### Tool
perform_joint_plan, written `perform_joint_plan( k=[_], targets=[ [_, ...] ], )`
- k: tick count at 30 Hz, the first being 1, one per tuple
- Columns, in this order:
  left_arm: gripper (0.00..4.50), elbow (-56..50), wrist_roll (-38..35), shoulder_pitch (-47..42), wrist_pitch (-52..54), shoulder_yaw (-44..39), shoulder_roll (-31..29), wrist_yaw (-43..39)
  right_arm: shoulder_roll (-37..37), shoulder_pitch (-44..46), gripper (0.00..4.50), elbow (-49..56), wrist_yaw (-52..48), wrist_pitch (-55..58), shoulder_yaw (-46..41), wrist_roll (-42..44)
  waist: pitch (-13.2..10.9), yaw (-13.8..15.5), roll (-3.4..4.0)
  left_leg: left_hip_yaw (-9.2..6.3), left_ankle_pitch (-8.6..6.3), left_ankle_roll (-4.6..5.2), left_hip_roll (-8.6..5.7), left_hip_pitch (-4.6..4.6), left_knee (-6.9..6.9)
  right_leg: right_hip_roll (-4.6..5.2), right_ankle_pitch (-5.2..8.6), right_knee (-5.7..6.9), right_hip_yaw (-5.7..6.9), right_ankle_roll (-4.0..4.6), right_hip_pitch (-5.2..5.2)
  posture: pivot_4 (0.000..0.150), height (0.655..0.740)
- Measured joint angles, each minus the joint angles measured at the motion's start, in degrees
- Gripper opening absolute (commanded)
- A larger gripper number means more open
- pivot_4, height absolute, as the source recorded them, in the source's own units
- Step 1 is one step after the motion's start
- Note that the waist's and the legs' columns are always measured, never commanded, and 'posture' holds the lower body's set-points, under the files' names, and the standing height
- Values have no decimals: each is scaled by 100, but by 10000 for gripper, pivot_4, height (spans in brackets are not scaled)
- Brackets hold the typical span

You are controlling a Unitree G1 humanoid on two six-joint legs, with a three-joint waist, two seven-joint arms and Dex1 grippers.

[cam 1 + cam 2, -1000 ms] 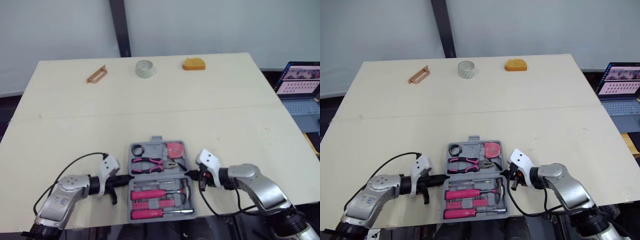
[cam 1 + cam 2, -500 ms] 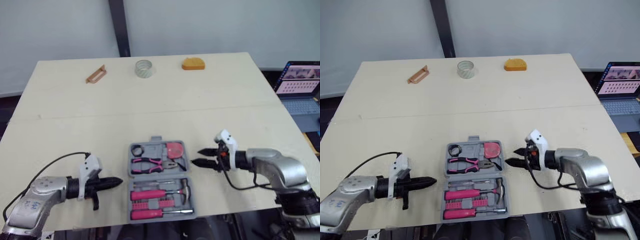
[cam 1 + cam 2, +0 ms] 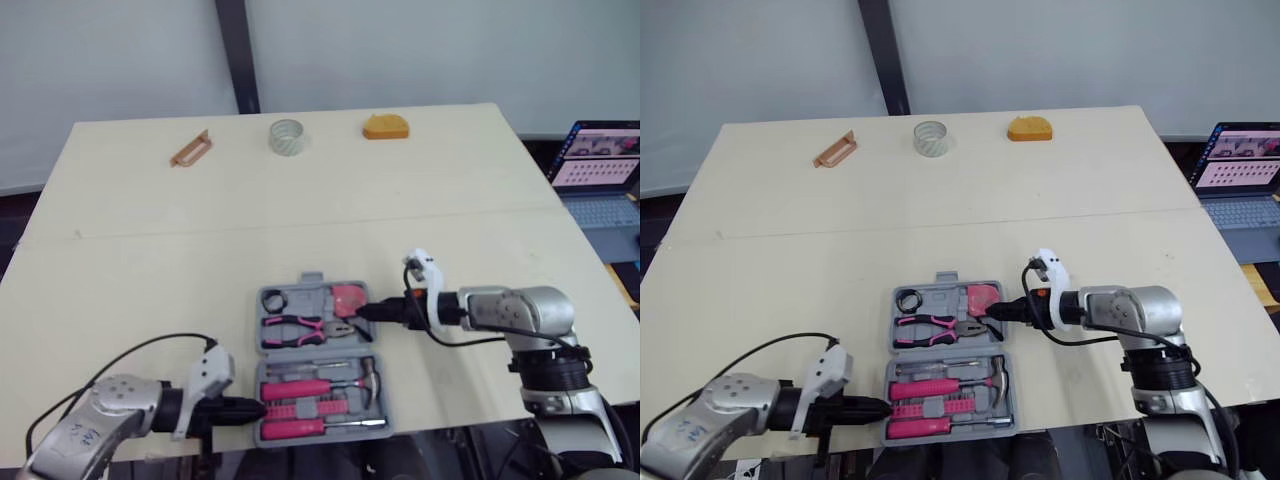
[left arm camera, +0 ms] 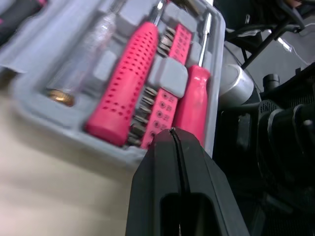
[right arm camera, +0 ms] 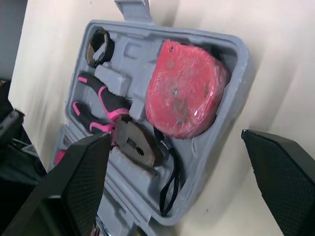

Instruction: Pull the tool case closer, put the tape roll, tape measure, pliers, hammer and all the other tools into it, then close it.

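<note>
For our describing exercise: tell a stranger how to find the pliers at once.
On the table the open grey case lies near the front edge. In its far half, the pliers lie next to the round pink tape measure; they alone have two black-and-pink handles.

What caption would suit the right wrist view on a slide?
Open right gripper facing the open tool case, pink tape measure and pliers seated inside.

Pale wooden table [image 3: 300, 215], grey wall [image 3: 420, 50], dark post [image 3: 232, 55], open laptop [image 3: 600, 180]
</note>
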State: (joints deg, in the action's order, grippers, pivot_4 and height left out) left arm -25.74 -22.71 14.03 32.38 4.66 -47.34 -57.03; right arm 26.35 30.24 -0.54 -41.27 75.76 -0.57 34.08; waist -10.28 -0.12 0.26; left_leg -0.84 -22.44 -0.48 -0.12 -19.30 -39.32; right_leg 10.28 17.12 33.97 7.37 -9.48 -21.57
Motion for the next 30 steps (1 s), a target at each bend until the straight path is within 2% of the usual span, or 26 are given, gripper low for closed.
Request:
perform_joint_plan(
  k=[8, 20, 30],
  targets=[
    [0, 208, 294, 3, -605, 232, -87, -48, -258, 153, 44553, -264, 174, 44, -8, 2, 3, -3, 9, 3, 0, 0, 0, 4, 0, 0, 0, 1, -3, 0, 0, 1500, 7400],
    [0, 358, 296, -17, -827, 284, -107, -82, -564, 343, 44553, -886, 300, -350, 22, -120, 19, -14, 34, 6, 0, 0, 0, 12, 1, 0, 0, 5, -6, 0, 3, 1500, 7400],
    [0, 403, 296, -9, -915, 284, -108, -125, -597, 275, 44553, -884, 193, -515, 36, -102, 20, -15, 36, 7, 0, 0, 0, 13, 4, -1, 0, 5, -8, 0, 2, 1500, 7400]
  ],
)
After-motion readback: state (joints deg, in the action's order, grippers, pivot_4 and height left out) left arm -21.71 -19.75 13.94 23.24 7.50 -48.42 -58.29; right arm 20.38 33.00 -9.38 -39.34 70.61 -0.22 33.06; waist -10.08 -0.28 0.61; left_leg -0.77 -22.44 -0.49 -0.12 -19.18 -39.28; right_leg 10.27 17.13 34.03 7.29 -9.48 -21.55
